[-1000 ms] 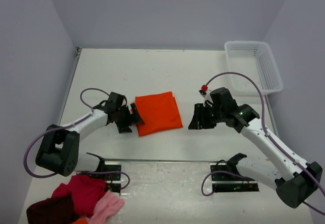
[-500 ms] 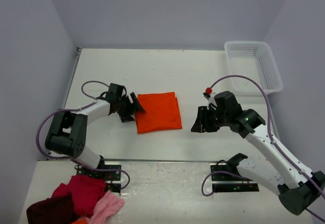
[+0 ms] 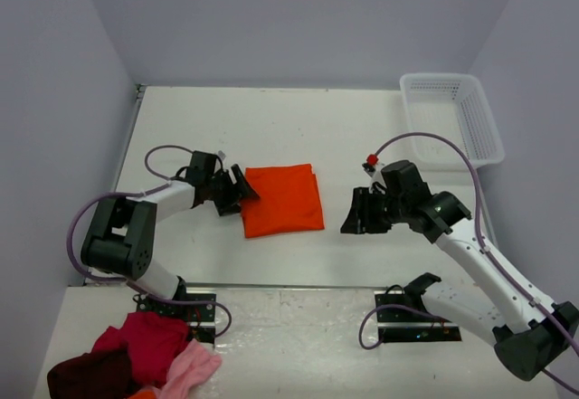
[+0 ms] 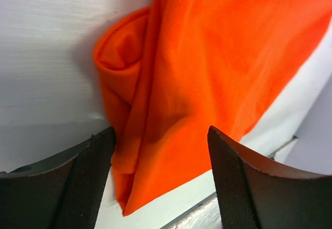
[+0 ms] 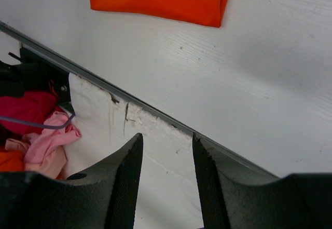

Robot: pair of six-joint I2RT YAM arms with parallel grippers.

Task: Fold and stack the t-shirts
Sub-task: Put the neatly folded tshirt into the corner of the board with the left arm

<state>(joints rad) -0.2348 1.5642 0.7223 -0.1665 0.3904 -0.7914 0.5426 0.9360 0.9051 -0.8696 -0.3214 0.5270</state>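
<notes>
Orange t-shirt (image 3: 282,200) folded into near-square pad, laid flat on white table (image 3: 271,118), left of middle; edges slightly skewed to table edge; clear long axis cannot be told; cloth soft, smooth, rolled bulge at left edge; left gripper (image 3: 242,191) jaws spread at that edge, nothing pinched; right gripper (image 3: 355,213) jaws apart, nothing held.

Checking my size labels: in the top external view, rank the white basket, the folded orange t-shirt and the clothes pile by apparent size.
1. clothes pile (nearest the camera and cropped by the frame, so this rank is unsure)
2. white basket
3. orange t-shirt
</notes>
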